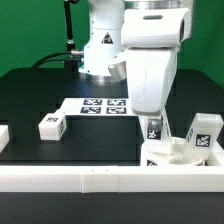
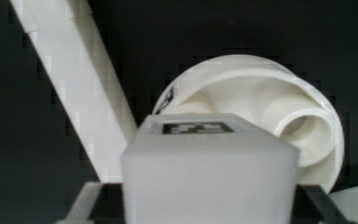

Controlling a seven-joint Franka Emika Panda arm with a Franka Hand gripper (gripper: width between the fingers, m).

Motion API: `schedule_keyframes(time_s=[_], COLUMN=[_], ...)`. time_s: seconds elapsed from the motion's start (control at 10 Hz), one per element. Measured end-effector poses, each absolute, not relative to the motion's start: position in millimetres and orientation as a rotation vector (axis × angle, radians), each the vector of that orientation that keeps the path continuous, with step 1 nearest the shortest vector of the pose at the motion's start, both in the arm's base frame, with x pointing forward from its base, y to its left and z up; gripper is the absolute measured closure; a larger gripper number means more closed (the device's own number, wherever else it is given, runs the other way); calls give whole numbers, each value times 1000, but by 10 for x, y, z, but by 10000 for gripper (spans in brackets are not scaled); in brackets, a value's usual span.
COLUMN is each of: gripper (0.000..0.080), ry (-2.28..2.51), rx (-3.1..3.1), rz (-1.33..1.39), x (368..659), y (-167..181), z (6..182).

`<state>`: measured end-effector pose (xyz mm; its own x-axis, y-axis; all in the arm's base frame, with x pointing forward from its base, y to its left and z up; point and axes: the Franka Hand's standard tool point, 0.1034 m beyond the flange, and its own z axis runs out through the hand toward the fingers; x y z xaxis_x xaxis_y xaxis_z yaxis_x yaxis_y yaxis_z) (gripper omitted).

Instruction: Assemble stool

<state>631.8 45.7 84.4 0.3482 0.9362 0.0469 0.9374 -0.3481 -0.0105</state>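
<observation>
The white round seat disc (image 1: pixel 178 155) lies against the front rail; in the wrist view (image 2: pixel 274 105) its hollow centre shows. My gripper (image 1: pixel 153 130) is shut on a white tagged leg (image 1: pixel 153 128) and holds it upright over the seat's left side. In the wrist view this leg (image 2: pixel 211 165) fills the space between my fingers (image 2: pixel 105 203), just before the seat. A second tagged leg (image 1: pixel 205 134) stands tilted on the seat's right side. A third leg (image 1: pixel 52 126) lies loose on the black table at the exterior view's left.
A long white rail (image 1: pixel 90 179) runs along the front edge and shows in the wrist view (image 2: pixel 78 80). The marker board (image 1: pixel 104 105) lies behind, near the robot base. A white piece (image 1: pixel 3 136) sits at the far left edge.
</observation>
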Motion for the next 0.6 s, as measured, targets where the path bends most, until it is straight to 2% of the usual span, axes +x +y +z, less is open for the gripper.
schedule_keyframes(time_s=[0.2, 0.6], gripper=[462, 462], ry=[-1439, -484], rx=[-2732, -2998], rz=[-62, -64], x=[6319, 6344], y=[465, 531], z=[834, 826])
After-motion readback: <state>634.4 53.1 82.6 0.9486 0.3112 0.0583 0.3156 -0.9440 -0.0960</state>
